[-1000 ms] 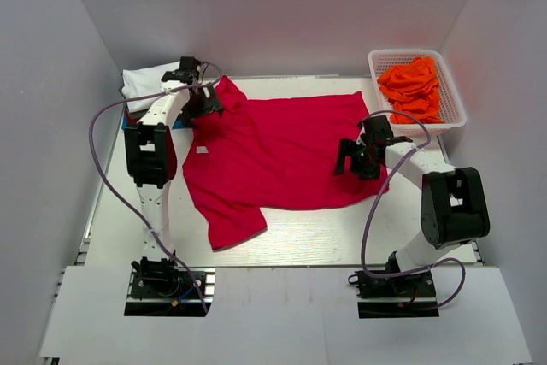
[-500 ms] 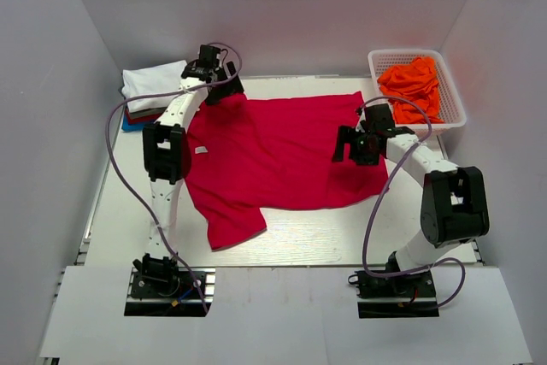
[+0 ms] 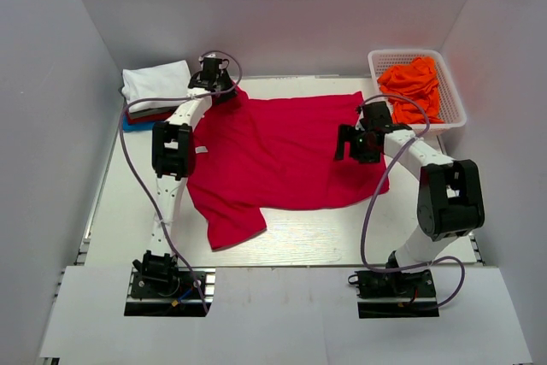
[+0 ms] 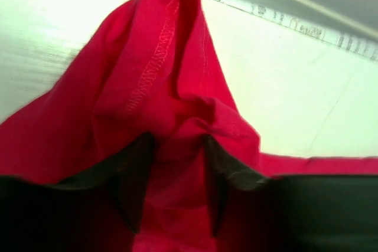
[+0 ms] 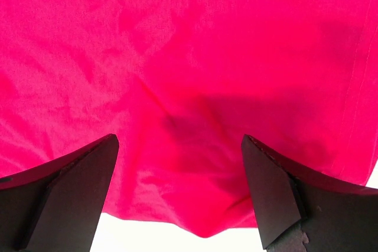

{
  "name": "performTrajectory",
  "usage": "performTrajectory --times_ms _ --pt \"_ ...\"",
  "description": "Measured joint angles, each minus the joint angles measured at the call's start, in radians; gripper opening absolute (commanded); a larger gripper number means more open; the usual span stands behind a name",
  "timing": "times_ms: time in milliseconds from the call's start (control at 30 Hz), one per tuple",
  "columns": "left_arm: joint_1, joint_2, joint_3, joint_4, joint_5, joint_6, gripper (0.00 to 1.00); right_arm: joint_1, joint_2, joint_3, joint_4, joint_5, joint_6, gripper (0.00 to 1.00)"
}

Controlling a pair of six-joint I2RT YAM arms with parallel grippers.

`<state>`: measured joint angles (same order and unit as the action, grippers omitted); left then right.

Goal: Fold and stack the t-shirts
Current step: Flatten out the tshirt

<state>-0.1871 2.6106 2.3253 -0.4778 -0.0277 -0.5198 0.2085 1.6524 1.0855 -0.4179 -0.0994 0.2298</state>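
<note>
Sleeve (image 4: 171, 57) being gripped
My left claw (image 4: 174, 149) is closing on the crimson t-shirt (image 3: 282, 156); my right claw (image 5: 180, 187) has edged back, gaping wide above it.

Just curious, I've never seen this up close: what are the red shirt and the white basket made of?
The red shirt looks like soft matte knit fabric, probably cotton: it wrinkles, drapes, and its hem shows stitching. The white basket looks like rigid moulded plastic, judging by its even lattice walls; its sheen is hard to tell.
</note>
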Motion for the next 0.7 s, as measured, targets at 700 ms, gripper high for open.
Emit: performTrajectory --times_ms 700 --pt "-0.025 -0.004 -0.072 0.291 0.198 0.105 0.09 -0.001 0.089 0.066 -0.001 -0.001 0.002 0.9"
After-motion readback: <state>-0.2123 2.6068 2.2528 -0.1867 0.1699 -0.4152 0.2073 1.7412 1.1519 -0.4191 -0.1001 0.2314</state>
